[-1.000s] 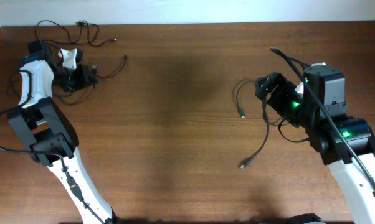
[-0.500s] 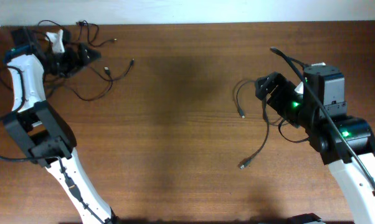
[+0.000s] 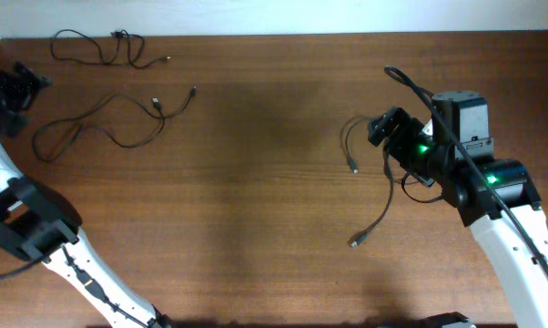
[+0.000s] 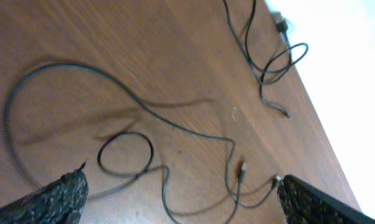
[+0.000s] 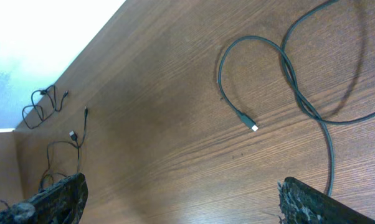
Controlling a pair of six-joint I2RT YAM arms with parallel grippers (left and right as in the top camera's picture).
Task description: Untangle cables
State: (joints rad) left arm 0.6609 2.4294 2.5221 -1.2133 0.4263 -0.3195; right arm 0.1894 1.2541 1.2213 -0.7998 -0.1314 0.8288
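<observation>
Three thin black cables lie apart on the wooden table. One cable (image 3: 96, 50) is coiled at the far left edge. A second cable (image 3: 110, 126) (image 4: 144, 112) sprawls in loose waves just right of my left gripper (image 3: 24, 96) (image 4: 181, 202), which is open with nothing in it. The third cable (image 3: 380, 187) (image 5: 287, 68) curves down from beside my right gripper (image 3: 392, 150) (image 5: 181, 202), also open and empty above bare wood. The right wrist view shows the two left cables (image 5: 63, 124) far off.
The table's back edge (image 3: 274, 36) meets a white wall. Thicker black arm cabling (image 3: 420, 91) arcs over the right arm. Bare wood (image 3: 256, 182) separates the left cables from the right one.
My left gripper opened and let go of the cable, then drew back to the far left table edge. That cable now lies loose in waves. The right arm shifted only slightly.
</observation>
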